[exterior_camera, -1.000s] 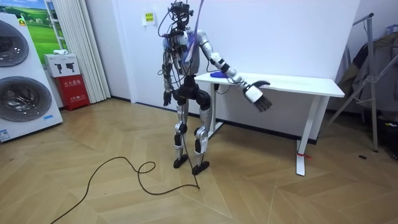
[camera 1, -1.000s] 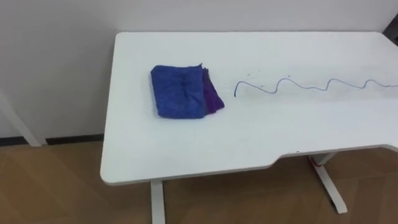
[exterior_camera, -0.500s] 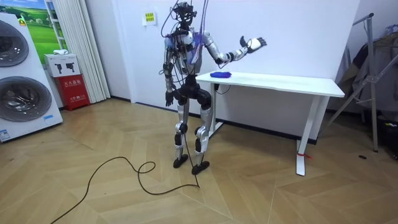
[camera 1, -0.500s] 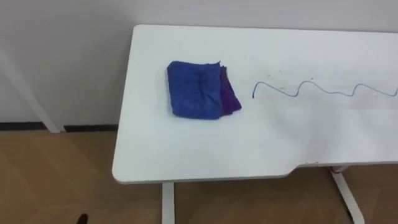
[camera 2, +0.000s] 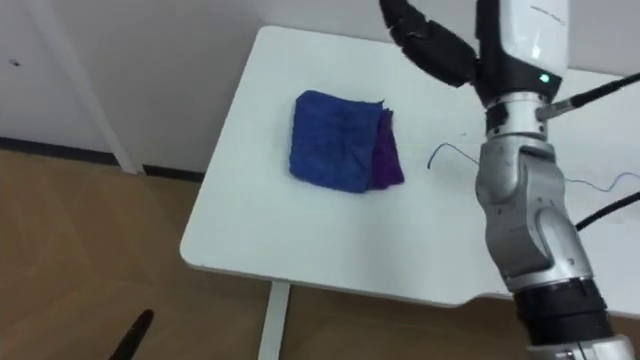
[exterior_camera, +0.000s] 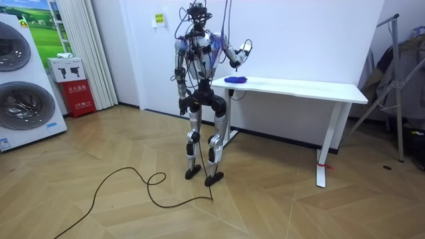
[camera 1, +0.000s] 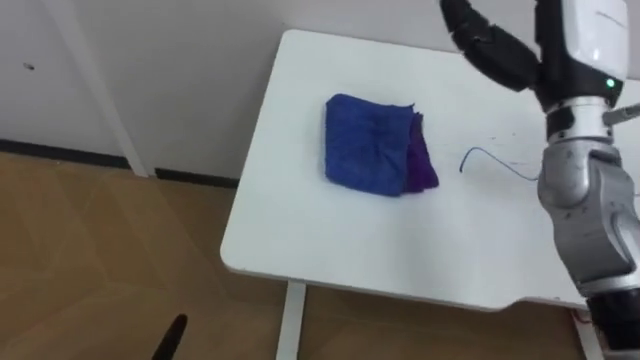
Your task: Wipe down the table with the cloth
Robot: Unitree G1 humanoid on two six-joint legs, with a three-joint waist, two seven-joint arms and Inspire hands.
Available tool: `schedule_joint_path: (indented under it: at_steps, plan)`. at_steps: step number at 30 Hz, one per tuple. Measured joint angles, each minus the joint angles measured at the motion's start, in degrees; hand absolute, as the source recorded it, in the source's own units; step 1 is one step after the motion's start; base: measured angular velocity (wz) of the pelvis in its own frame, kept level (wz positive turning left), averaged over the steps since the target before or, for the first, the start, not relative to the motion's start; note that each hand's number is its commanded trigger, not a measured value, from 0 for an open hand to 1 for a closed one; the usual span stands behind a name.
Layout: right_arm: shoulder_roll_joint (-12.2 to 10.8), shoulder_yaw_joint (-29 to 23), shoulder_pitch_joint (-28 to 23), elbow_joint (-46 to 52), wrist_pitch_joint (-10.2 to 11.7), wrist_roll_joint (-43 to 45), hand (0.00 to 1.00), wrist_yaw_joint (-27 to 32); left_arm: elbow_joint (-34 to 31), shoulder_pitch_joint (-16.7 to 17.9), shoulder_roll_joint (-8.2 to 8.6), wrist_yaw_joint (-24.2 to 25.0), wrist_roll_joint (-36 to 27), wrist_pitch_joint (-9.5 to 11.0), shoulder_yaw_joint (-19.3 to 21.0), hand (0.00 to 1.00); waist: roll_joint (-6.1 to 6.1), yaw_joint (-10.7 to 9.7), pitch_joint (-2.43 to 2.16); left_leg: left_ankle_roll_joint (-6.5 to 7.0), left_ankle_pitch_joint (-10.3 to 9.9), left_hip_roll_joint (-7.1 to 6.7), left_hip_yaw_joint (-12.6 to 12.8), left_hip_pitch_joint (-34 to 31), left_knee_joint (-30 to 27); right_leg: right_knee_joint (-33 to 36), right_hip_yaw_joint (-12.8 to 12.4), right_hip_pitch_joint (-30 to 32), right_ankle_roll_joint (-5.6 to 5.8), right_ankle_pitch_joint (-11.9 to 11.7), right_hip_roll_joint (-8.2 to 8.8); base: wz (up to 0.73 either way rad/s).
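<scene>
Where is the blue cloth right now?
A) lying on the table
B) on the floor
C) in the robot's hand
A: the cloth lies folded on the table, while the right hand hangs above the table, apart from the cloth and holding nothing.

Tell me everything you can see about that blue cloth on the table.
The cloth is folded, blue and fuzzy like a towel, with a purple layer showing along its right edge. It lies flat near the left end of the white table, just left of a wavy pen line. Nothing touches it; the robot's right hand is open in the air beyond it.
</scene>
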State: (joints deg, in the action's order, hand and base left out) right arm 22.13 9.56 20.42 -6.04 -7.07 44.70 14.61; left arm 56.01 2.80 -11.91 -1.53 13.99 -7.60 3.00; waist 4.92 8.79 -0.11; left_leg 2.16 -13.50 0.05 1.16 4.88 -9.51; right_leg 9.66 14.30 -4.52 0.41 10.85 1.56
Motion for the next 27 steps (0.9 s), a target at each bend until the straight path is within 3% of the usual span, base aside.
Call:
schedule_joint_path:
  at_steps: [5,7,8,9,10,11,12,13,14,15,16,18,19,20,21,24,27]
  plan:
    - [-0.28,7.67,-0.01,-0.73,-0.47,2.93,0.00,-3.37,-0.14,-0.52,-0.53,0.13,-0.11,0.09,-2.33,0.00,0.48,0.79,0.64,-0.04,0.02,-0.01,-1.74,-0.08,0.02,-0.11,0.20,-0.31,0.00,0.00,-0.20,0.05]
    - [-0.39,9.39,-0.01,-2.62,-0.35,3.34,0.00,-4.84,-0.21,-0.86,-0.32,0.50,-0.55,0.16,-2.81,0.00,0.47,0.94,0.66,-0.06,0.05,0.15,-2.99,0.24,0.06,0.86,0.66,0.22,-0.06,0.07,-0.35,0.15]
    - [-0.76,9.92,-0.01,-3.66,-0.32,3.34,0.00,-6.22,-0.43,-1.04,-0.44,0.54,-0.71,0.41,-3.32,0.00,0.29,1.55,0.82,-0.08,0.07,0.53,-6.00,0.54,0.06,2.33,1.19,1.37,-0.58,1.00,-0.79,-0.20]
    - [-1.64,10.06,0.26,-4.10,-0.24,3.48,0.00,-7.32,-0.57,-1.42,-0.91,0.55,-0.64,0.59,-3.18,0.00,0.65,2.53,1.01,-0.11,0.06,0.70,-9.67,0.33,0.03,-0.48,-0.22,3.40,-1.49,0.64,-2.24,-0.36]
    - [-1.99,10.49,0.69,-4.10,-0.22,3.91,0.00,-7.77,-0.60,-1.59,-1.19,0.55,-0.52,0.60,-3.00,0.00,1.13,2.81,0.93,-0.31,-0.07,0.77,-10.62,0.08,-0.01,-3.01,-0.55,4.67,-2.45,-1.59,-2.68,-0.20]
    - [-2.10,11.76,0.96,-4.40,-0.12,4.91,0.00,-8.03,-0.54,-1.57,-0.95,0.63,-0.46,0.53,-2.75,0.00,0.74,2.17,0.93,-1.61,-0.53,1.34,-10.50,-0.91,-1.22,-2.39,1.06,3.59,-3.23,-3.70,-2.64,0.24]
    - [-2.29,12.78,0.92,-5.44,-0.66,5.00,0.00,-8.45,-0.51,-1.52,-0.64,1.02,-0.45,0.57,-3.30,0.00,0.96,0.93,1.07,-3.45,-1.11,1.18,-7.46,-2.47,-1.97,-2.25,-0.88,2.60,-3.31,-3.79,-1.92,0.53]
    - [-2.41,12.85,0.90,-6.16,-1.12,5.04,0.00,-8.60,-0.50,-1.48,-0.48,1.23,-0.45,0.59,-3.84,0.00,1.17,0.62,1.14,-3.42,-0.87,1.08,-5.73,-3.55,-1.06,-2.24,-2.27,2.25,-3.31,-3.78,-1.42,0.72]
    - [-2.46,12.46,0.92,-7.68,-2.12,5.07,0.00,-8.69,-0.68,-2.88,-0.42,1.73,-0.43,0.64,-4.89,0.00,2.17,0.80,1.45,-2.32,2.25,0.54,-3.31,-7.41,0.79,-2.19,-4.54,2.09,-2.82,-3.49,-0.25,0.61]
    - [-3.07,12.34,0.91,-9.64,-2.47,5.11,0.00,-9.16,-0.74,-3.66,-0.60,1.79,-0.55,0.69,-6.10,0.00,3.23,1.51,0.95,-1.67,6.85,0.16,-1.45,-9.12,0.15,-1.59,-5.02,2.17,-0.61,-2.17,0.85,0.45]
    - [-3.39,12.39,0.92,-10.48,-2.42,5.16,0.00,-9.45,-0.75,-3.56,-0.51,1.80,-0.57,0.64,-6.33,0.00,3.18,1.96,0.75,-1.48,6.96,0.05,-1.12,-8.53,0.37,-1.49,-4.67,1.94,-0.04,-1.89,0.93,0.16]
    - [-4.68,12.40,0.80,-12.98,-2.05,5.76,0.00,-10.72,-0.78,-2.91,-0.04,1.84,-0.38,0.41,-6.37,0.00,2.43,3.88,1.18,-1.47,6.94,-0.09,-2.89,-6.53,0.08,-2.06,-2.97,1.79,1.08,-1.89,1.16,-0.02]
    - [-4.66,12.39,0.81,-12.98,-1.93,6.24,0.00,-10.98,-0.78,-2.84,-0.04,1.90,-0.36,0.39,-6.21,0.00,2.29,4.27,1.27,-1.51,6.91,-0.14,-3.70,-6.36,0.09,-2.56,-2.92,2.54,1.10,-2.51,1.22,0.00]
    - [-4.57,12.36,0.78,-12.98,-1.70,7.51,0.00,-11.15,-0.75,-2.60,-0.02,2.00,-0.35,0.30,-5.52,0.00,2.11,4.04,1.35,-1.61,6.77,-0.60,-4.67,-6.08,0.10,-2.77,-2.07,3.93,-0.05,-3.48,1.61,0.16]
    - [-4.33,12.36,0.59,-13.09,-1.79,7.84,0.00,-11.45,-0.76,-2.20,0.22,2.08,-0.36,0.16,-5.23,0.00,1.37,3.59,1.32,-1.67,6.64,-0.71,-4.88,-5.62,0.18,-1.86,-0.80,3.33,-0.19,-3.40,2.02,0.19]
    - [-3.56,11.99,0.57,-15.28,-1.86,7.82,0.00,-11.79,-0.70,-1.75,0.56,2.20,-0.34,0.18,-4.07,0.00,0.04,3.41,1.20,-1.68,6.63,-0.73,-4.67,-4.43,0.71,-1.83,-0.06,1.85,-0.22,-3.38,1.65,0.04]
    - [-3.44,11.39,-0.52,-16.76,-2.46,7.64,0.00,-11.80,-0.54,-1.72,0.53,2.14,-0.73,0.18,-3.11,0.00,0.00,2.66,1.20,-1.70,6.61,-0.69,-4.59,-4.17,0.87,-1.79,0.03,1.62,-0.37,-3.27,1.54,0.03]
